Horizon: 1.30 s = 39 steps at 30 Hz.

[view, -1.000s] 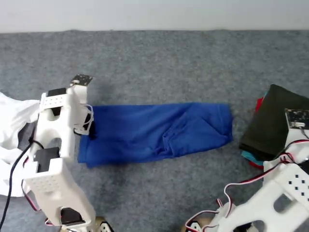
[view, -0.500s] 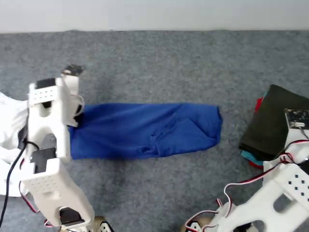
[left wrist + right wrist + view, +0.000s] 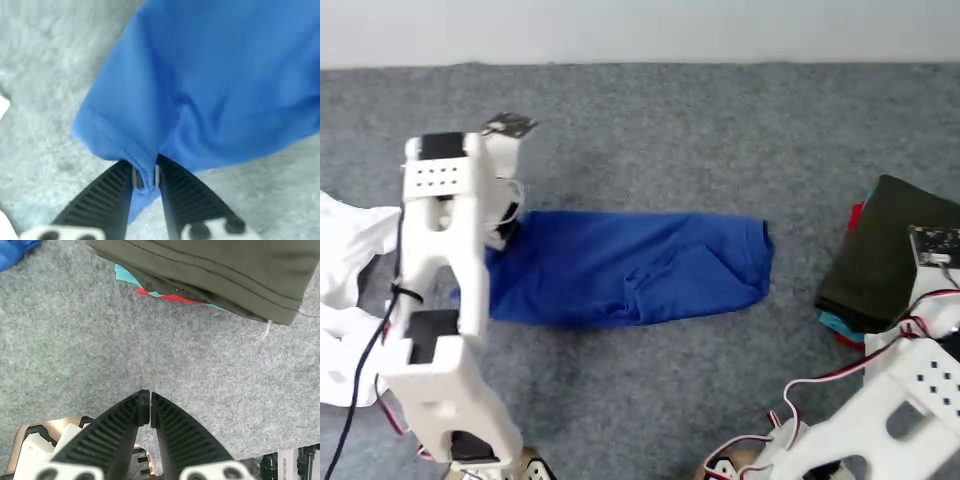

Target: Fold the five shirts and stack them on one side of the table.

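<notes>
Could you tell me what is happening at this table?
The left gripper is shut on one end of the long blue fabric shirt lying across the grey felt table. The right gripper is shut, empty, over the felt near a stack topped by a dark olive shirt. Crumpled white cloth lies at the table's edge.

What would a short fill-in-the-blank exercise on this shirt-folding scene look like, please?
1. The left gripper is shut on a hem of the shirt, whose colour is ____.
2. The right gripper hangs over bare table and holds ____.
3. The folded pile lies beside the ____ arm.
4. The crumpled cloth near the left gripper is ____.
Missing words: blue; nothing; right; white.
</notes>
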Tool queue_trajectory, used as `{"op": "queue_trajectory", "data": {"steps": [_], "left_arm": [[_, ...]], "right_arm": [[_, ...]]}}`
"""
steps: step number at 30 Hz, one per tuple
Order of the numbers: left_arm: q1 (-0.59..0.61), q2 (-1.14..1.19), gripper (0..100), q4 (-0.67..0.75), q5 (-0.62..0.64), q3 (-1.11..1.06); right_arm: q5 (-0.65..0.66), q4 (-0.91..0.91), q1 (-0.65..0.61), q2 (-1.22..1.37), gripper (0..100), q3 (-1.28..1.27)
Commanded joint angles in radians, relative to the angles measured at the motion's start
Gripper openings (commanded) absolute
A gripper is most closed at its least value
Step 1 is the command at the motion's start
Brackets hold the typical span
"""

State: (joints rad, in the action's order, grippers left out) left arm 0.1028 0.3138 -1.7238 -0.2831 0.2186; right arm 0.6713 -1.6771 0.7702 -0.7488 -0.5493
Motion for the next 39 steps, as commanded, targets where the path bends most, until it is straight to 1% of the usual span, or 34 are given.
{"op": "queue_trajectory", "data": {"steps": [1,5,11,15,18,23,28,35,39], "left_arm": [[-0.127,-0.137,1,-0.028,0.044,0.035],[-0.292,-0.192,1,-0.021,0.103,0.036],[-0.506,-0.198,1,-0.002,0.190,0.036],[-0.612,-0.196,1,0.026,0.236,0.084],[-0.675,-0.195,1,0.060,0.245,0.119],[-0.733,-0.183,1,0.143,0.247,0.119],[-0.778,-0.084,1,0.152,0.267,0.163],[-0.784,0.095,2,0.147,0.290,0.390],[-0.815,0.204,2,0.130,0.285,0.522]], "right_arm": [[0.008,-0.005,0.016,-0.036,1.5,0.006],[0.008,-0.005,0.016,-0.036,1.5,0.006],[0.008,-0.005,0.016,-0.035,1.5,0.006],[0.006,-0.005,0.016,-0.035,1.5,0.006],[0.006,-0.005,0.016,-0.030,1.5,0.006],[0.006,-0.002,0.016,-0.028,1.5,0.006],[0.008,-0.002,0.016,-0.028,1.5,0.006],[0.005,-0.005,0.016,-0.028,1.5,0.006],[0.006,-0.005,0.016,-0.028,1.5,0.006]]}}
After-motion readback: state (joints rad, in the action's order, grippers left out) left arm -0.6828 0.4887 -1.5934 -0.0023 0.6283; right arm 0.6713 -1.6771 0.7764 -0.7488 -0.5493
